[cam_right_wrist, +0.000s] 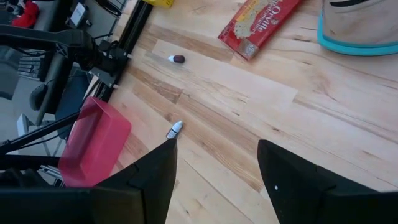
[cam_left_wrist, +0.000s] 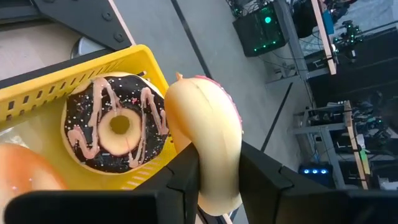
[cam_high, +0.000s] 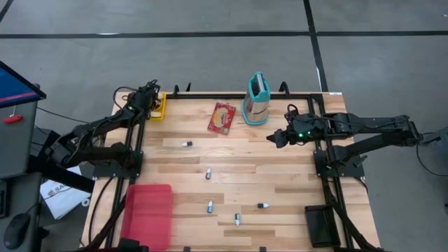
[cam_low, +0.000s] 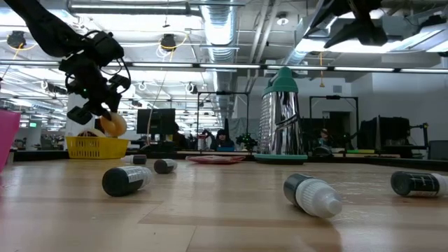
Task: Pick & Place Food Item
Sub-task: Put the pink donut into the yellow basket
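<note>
The left claw [cam_left_wrist: 217, 177] pinches a pale doughnut [cam_left_wrist: 208, 143] above the yellow basket [cam_left_wrist: 43, 93]; right claw [cam_right_wrist: 214, 168] gapes empty.

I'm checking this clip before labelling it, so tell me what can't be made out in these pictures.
- Pink-frosted donut held by the left gripper: left wrist view shows mostly its pale underside; frosting barely visible.
- Yellow plastic basket: high view, the left arm covers most of it.
- Pale orange food item: left wrist view, cut off by the edge.
- Small dark bottles: high view, labels too small.
- Right gripper: hovers empty.
</note>
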{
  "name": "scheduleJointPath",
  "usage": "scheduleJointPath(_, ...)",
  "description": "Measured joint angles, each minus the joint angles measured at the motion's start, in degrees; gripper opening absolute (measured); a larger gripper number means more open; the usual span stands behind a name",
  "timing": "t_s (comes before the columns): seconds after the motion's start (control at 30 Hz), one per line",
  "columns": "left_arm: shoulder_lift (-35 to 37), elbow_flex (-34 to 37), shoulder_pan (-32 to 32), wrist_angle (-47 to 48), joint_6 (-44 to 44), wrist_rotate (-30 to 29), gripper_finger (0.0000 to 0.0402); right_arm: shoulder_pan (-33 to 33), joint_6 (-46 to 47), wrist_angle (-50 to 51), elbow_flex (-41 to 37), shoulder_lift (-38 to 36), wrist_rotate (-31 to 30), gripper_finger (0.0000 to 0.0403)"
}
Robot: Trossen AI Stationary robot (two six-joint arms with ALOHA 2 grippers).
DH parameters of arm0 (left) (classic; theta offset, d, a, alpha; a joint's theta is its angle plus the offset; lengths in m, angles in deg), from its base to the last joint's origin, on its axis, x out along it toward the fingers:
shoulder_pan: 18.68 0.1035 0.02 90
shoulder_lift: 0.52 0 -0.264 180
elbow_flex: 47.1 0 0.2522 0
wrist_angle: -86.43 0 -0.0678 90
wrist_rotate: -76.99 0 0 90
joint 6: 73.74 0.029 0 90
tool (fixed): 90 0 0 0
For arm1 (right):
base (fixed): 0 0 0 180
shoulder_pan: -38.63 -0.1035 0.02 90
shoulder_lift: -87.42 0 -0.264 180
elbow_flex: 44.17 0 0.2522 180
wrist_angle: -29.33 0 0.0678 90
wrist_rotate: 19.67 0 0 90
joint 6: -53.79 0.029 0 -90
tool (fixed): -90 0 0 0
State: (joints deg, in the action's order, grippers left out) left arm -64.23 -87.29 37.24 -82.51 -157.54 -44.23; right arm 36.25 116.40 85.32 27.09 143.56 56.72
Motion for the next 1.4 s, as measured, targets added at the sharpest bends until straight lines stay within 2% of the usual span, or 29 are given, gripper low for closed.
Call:
scheduleJointPath(0.23,0.0,0.0,0.1,0.9,1.4,0.0,0.0116,-0.3,0.0,-1.1,0.0,0.0,0.0,0.0215)
scheduleJointPath(0.8,0.0,0.0,0.8,1.8,3.0,0.3,0.0144,-3.6,2.6,-2.0,0.0,0.1,-0.5,0.0215)
scheduleJointPath(1.0,0.1,0.0,0.8,1.9,8.5,2.8,0.0161,-5.2,3.9,-2.0,0.0,0.1,-1.5,0.0215)
scheduleJointPath(1.13,1.7,0.0,0.8,3.6,8.9,3.0,0.018,-5.9,4.5,-2.0,0.0,0.1,-1.9,0.0215)
scheduleJointPath(1.4,8.6,0.0,0.8,8.6,15.3,2.3,0.0203,-6.7,5.0,-2.5,0.0,0.1,-3.1,0.0215)
